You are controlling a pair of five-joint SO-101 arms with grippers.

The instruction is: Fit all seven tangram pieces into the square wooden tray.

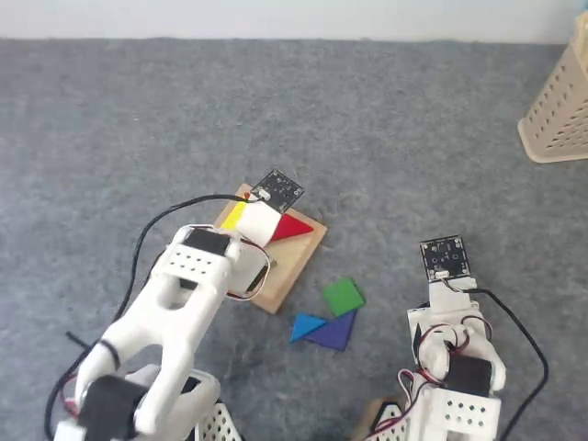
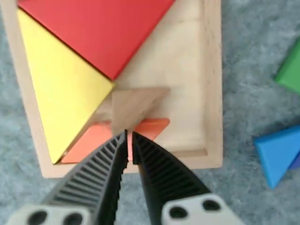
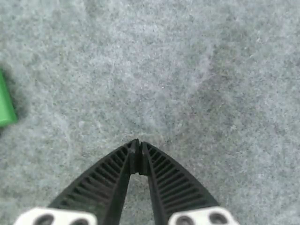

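Note:
The square wooden tray lies mid-carpet under my left arm. In it sit a large red triangle, a large yellow triangle and an orange piece. A tan triangle overlaps the orange piece, its point right at my left gripper, which is shut. Off the tray lie a green square, a blue triangle and a purple piece. My right gripper is shut over bare carpet, with the green square's edge off to one side.
Grey carpet covers the table. A beige perforated basket stands at the far right edge. My right arm's base is near the front right, and a black cable loops beside the left arm.

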